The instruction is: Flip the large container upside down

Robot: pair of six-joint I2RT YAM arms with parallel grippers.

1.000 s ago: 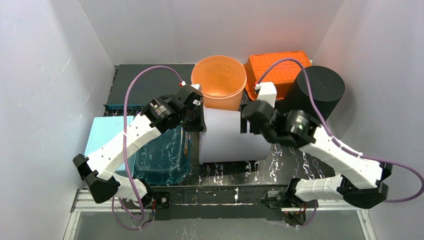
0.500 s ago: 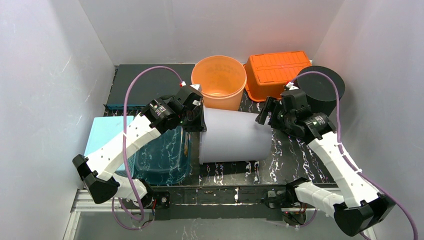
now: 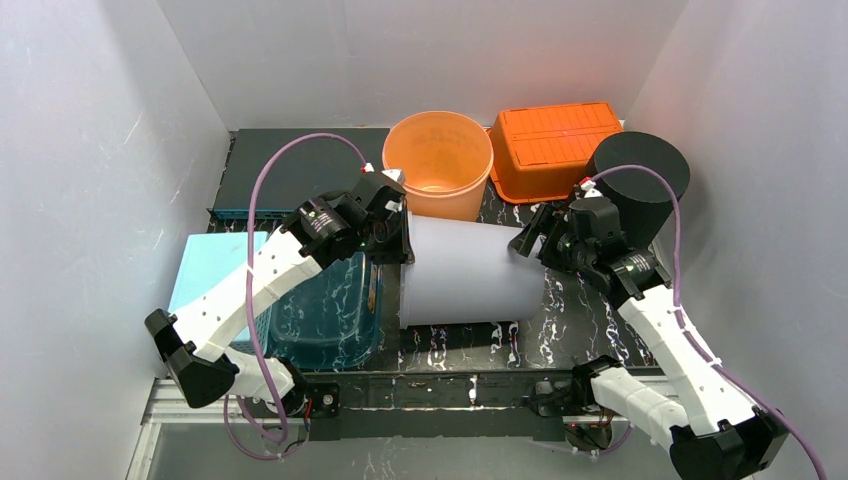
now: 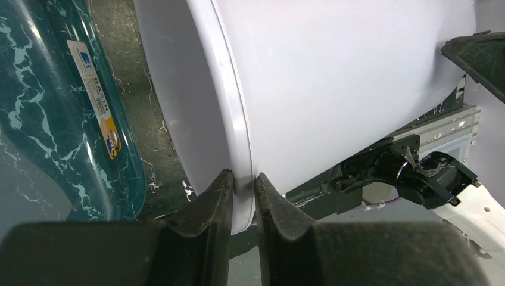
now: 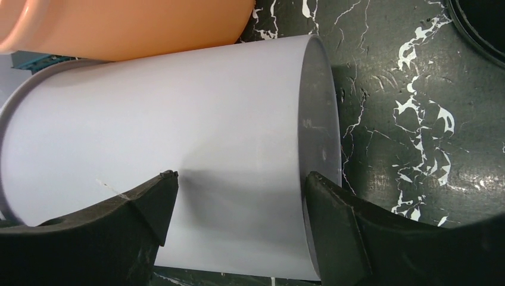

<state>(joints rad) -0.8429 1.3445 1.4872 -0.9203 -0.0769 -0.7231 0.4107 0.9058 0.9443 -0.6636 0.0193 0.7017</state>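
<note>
The large container is a pale lavender bucket point(image 3: 465, 272) lying on its side mid-table, mouth to the left, base to the right. My left gripper point(image 3: 392, 232) is shut on its rim point(image 4: 241, 149), one finger inside, one outside. My right gripper point(image 3: 532, 238) is open, its fingers spread over the base end of the bucket point(image 5: 196, 137) without gripping it. The bucket's dark grey base point(image 5: 321, 137) faces right in the right wrist view.
An orange bucket point(image 3: 438, 162) stands upright just behind the lavender one. An orange crate point(image 3: 556, 145) and a black cylinder point(image 3: 640, 185) sit at the back right. A teal basin point(image 3: 325, 310) and light blue box point(image 3: 205, 265) lie left; a dark flat box point(image 3: 290, 170) lies back left.
My right arm swung from over the bucket out to the right and came down at the base end, fingers open. The left gripper and bucket stayed put.
</note>
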